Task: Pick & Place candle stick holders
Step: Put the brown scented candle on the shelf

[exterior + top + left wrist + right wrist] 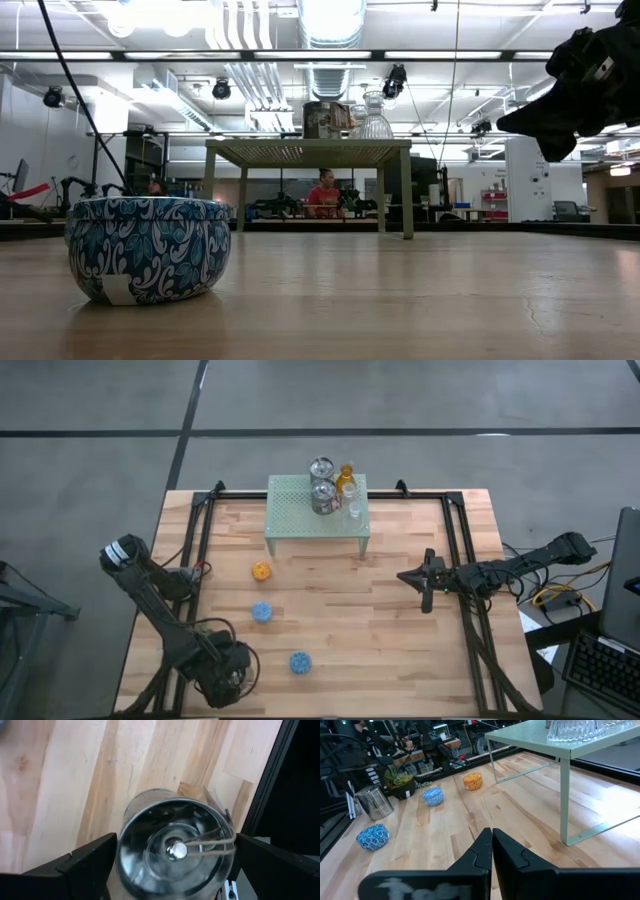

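A silvery metal holder [175, 852] with a wick inside stands open-top between the fingers of my left gripper [226, 670], near the table's near-left corner; it also shows in the right wrist view [374, 802]. My right gripper [492, 837] is shut and empty, above the table's right side [408, 575]. An orange holder [261, 571] and two blue holders [262, 612] [300, 662] rest on the table. Two silvery holders [323, 482], an amber one [346, 478] and clear glass ones [354, 508] stand on the pale-green mesh stand [300, 525]. My left gripper comes from above, pointing down, with one finger [95, 860] on each side of the silvery holder's round wall [121, 845], near its open rim. The fingers are wide open and do not yet grip the wall. The holder is upright; its base seems to stand on the table.
A small green plant [400, 779] stands by the table's left rail, near the silvery holder. Black rails [462, 550] run along the left and right sides. Bare wood lies between the stand and my right gripper. A person [325, 195] sits far behind the table.
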